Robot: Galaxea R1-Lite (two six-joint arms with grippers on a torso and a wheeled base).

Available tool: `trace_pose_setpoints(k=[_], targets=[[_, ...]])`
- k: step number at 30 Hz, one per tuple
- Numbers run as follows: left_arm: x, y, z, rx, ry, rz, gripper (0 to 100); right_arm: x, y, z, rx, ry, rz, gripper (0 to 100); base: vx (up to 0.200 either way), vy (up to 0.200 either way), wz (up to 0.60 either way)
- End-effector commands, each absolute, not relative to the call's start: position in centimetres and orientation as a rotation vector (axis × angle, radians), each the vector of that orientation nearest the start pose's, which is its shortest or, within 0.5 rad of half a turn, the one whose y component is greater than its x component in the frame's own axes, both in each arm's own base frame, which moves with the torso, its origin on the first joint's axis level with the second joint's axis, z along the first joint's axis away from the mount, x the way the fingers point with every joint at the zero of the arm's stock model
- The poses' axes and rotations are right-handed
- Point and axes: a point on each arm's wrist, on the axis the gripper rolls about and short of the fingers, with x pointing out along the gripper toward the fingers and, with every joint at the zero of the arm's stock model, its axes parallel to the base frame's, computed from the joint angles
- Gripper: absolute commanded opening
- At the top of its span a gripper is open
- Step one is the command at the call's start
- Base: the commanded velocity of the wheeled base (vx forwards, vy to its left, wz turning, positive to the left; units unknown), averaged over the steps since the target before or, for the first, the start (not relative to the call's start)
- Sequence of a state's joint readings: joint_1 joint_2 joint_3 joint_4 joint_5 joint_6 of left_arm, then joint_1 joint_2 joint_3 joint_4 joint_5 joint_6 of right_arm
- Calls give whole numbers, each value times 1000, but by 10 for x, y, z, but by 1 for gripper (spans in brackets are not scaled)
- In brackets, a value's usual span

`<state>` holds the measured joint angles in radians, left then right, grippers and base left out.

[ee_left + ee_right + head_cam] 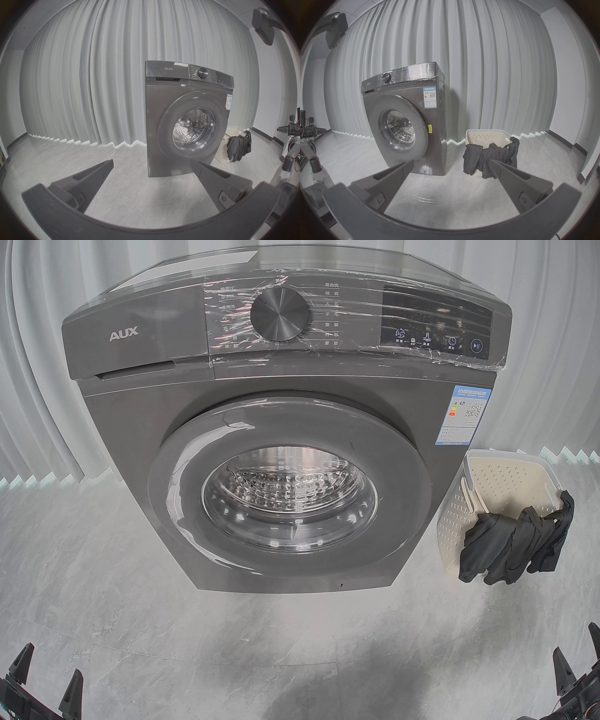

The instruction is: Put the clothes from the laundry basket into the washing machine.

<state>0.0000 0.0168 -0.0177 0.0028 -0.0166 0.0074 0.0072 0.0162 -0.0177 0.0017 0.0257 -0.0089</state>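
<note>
At the far left, the left gripper [50, 670] sat low over the pale floor [300, 640], its 2 fingers spread wide with nothing between them. In the middle, the grey washing machine [287, 421] stood against a pale curtain [37, 365], its round glass door [289, 499] shut and the steel drum visible through it. Just right of the machine, the white laundry basket [500, 480] stood on the floor, with dark clothes [512, 543] draped over its front rim and hanging down outside. At the far right, the right gripper [576, 649] was also low, spread wide and holding nothing
</note>
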Motion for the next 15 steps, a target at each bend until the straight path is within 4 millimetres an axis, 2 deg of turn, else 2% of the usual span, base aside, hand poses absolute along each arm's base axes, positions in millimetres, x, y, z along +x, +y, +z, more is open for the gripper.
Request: trace_pose_setpoints(k=[1, 7, 15], targets=[[-23, 0, 76, 8, 1, -17, 100, -23, 0, 75, -9, 1, 34, 100, 0, 0, 0], [-23, 0, 76, 6, 1, -14, 100, -23, 0, 75, -9, 1, 34, 100, 0, 0, 0], [-23, 0, 76, 6, 1, -14, 100, -23, 0, 75, -9, 1, 34, 100, 0, 200, 0]])
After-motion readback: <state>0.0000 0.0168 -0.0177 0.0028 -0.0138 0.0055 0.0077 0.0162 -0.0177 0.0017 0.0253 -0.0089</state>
